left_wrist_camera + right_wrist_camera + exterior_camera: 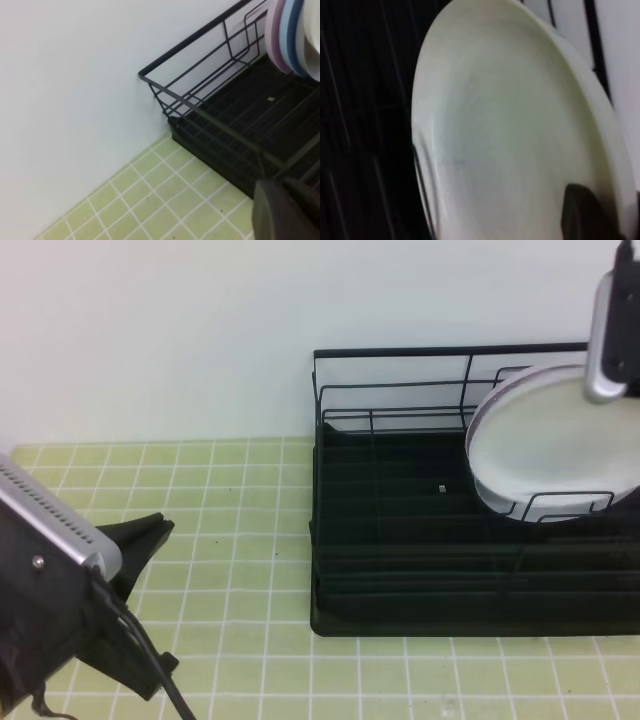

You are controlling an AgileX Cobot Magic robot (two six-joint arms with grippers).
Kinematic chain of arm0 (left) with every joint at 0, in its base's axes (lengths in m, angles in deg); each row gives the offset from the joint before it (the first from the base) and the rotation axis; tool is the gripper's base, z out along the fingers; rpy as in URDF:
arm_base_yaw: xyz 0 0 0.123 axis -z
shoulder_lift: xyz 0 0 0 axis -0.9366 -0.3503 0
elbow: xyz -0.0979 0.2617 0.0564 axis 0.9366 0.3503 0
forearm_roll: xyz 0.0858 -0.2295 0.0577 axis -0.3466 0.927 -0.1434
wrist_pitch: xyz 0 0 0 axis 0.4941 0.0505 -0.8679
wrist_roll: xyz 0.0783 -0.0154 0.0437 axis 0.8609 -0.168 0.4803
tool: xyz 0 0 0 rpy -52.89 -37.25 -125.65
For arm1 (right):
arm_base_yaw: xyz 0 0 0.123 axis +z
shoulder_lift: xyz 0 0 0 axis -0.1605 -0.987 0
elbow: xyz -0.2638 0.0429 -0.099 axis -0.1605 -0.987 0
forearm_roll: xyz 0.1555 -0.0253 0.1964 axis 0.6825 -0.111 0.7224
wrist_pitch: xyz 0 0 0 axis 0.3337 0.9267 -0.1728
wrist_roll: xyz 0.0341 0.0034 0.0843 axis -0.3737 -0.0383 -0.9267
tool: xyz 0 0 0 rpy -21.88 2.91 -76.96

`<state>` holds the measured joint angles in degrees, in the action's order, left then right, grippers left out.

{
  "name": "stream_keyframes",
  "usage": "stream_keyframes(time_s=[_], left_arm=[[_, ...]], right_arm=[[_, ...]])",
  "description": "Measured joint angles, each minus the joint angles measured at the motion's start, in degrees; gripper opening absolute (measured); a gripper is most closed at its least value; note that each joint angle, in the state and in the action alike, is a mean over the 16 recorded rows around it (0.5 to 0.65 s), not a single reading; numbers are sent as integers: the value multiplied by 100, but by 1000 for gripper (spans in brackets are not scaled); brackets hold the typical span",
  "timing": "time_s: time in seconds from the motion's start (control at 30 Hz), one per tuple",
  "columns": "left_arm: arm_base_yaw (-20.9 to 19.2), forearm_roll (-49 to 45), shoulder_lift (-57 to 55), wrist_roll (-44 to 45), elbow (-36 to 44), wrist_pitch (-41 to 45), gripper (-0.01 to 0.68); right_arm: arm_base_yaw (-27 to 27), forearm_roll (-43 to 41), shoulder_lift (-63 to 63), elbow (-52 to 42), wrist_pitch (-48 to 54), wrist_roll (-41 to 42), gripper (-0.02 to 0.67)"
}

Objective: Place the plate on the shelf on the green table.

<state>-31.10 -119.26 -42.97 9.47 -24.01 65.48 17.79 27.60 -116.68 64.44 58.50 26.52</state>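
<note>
- A plain white wall backs the tabletop (250, 540), a flat top of small pale yellow-green square tiles with white grout lines.
- The shelf (400, 580) sits on the tabletop against the wall: a thin black wire frame with upright loops over a ribbed black tray base.
- The plate (550, 450), round, glossy and white with a shallow raised rim, stands tilted on edge in the shelf's right part, behind a wire loop.
- In the left wrist view, a pink plate (274, 35) and a blue plate (292, 35) stand on edge in the same stack.
- The left arm lies low at the near left corner, angled toward the shelf; its dark left pincer (140, 540) is closed on nothing and hovers over the tiles, apart from the shelf.
- The right arm comes down from the upper right over the plate's top edge; the right pincer (590, 212) shows only as a dark fingertip against the plate's face, closed, and whether it grips the plate I cannot tell.
</note>
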Motion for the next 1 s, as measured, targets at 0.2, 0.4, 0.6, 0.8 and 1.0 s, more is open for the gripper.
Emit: stream_keyframes(time_s=[0.2,0.4,0.6,0.8,1.0], left_arm=[[0,-185,0,-153,0,46,-2],[0,-221,0,-172,0,63,-2],[0,-253,0,-209,0,67,-2],[0,-287,0,-259,0,67,-2],[0,-302,0,-309,0,67,-2]], right_arm=[[0,-68,-245,0,-76,16,-1],[0,-113,-384,0,-130,18,44],[0,-130,-438,0,-140,-55,156],[0,-130,-445,0,-153,-215,273],[0,-203,-445,0,-241,-455,346]])
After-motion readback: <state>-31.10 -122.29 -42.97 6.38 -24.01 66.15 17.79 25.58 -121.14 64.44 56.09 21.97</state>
